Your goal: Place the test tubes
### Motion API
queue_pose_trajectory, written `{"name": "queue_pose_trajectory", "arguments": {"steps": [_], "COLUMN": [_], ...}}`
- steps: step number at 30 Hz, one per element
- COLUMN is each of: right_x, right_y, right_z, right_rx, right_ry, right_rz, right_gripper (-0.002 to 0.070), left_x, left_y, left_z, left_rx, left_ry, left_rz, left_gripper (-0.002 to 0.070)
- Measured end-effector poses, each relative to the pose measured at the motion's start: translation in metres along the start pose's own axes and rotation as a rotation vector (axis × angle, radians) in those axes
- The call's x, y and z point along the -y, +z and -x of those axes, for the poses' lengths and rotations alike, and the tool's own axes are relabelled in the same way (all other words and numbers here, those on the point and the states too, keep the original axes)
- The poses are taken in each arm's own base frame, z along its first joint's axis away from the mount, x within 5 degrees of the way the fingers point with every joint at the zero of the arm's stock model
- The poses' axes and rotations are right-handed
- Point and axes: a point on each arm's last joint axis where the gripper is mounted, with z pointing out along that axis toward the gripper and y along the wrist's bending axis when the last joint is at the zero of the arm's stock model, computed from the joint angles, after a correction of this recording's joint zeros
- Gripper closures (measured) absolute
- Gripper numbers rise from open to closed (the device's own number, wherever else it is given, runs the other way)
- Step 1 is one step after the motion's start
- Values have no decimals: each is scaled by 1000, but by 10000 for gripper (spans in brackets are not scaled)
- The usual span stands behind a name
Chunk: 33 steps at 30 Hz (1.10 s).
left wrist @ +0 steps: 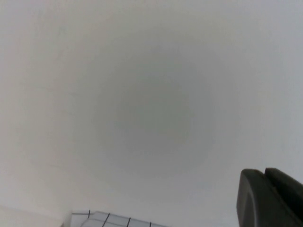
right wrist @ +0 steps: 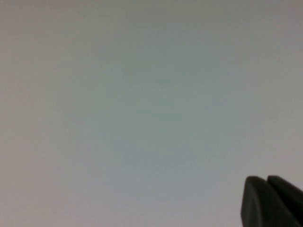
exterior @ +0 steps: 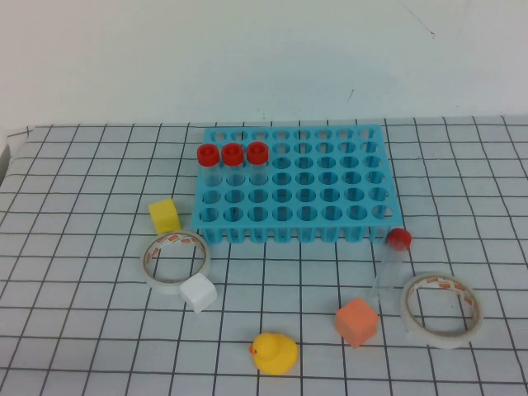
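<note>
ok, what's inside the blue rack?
Blue rack holds three red-capped tubes upright at its left, their bottoms hidden in holes. Left gripper and right gripper, both shut, are outside the high view.

rack point(exterior: 381, 177): smooth blue plastic, slight sheen
test tube point(exterior: 233, 165): clear body, glossy red cap
tabletop point(exterior: 82, 272): matt white, printed black grid
tape roll point(exterior: 441, 337): smooth, whitish, translucent
duck point(exterior: 275, 353): glossy yellow plastic
orange cube point(exterior: 356, 322): matt

Lower in your frame, left to right: yellow cube point(exterior: 164, 215), tape roll point(exterior: 161, 283), white cube point(exterior: 199, 293), duck point(exterior: 275, 353), orange cube point(exterior: 356, 322), second tape roll point(exterior: 441, 337).
</note>
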Motion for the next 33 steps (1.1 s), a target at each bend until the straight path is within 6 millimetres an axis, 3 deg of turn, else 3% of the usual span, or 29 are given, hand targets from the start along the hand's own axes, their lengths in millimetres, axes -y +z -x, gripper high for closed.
{"name": "queue_pose_trajectory", "arguments": {"steps": [3,9,15,19,22,27,33], "right_x": [0,3,9,13,16,16,14], "right_y": [-1,-1,21,37,48,53,54], "right_z": [12,16,30,49,47,18,4], "right_rx": [128,167,-61,-237,-421,-743,-856], "right_ry": [33,101,116,119,127,186,273], "right_rz": [7,-26,-68,-98,-121,-154,-171], "right_gripper": [678,678,678,678,678,678,678], "left_x": [-1,2,29,43,50,51,50], "left_y": [0,1,5,20,37,60,72], "left_z": [6,21,73,90,88,67,40], "left_rx": [68,124,81,-38,-193,-403,-633], "left_ry": [-4,41,277,361,380,337,327], "left_rz": [11,11,-88,-142,-182,-200,-228], "left_gripper": [677,677,677,676,676,677,677]}}
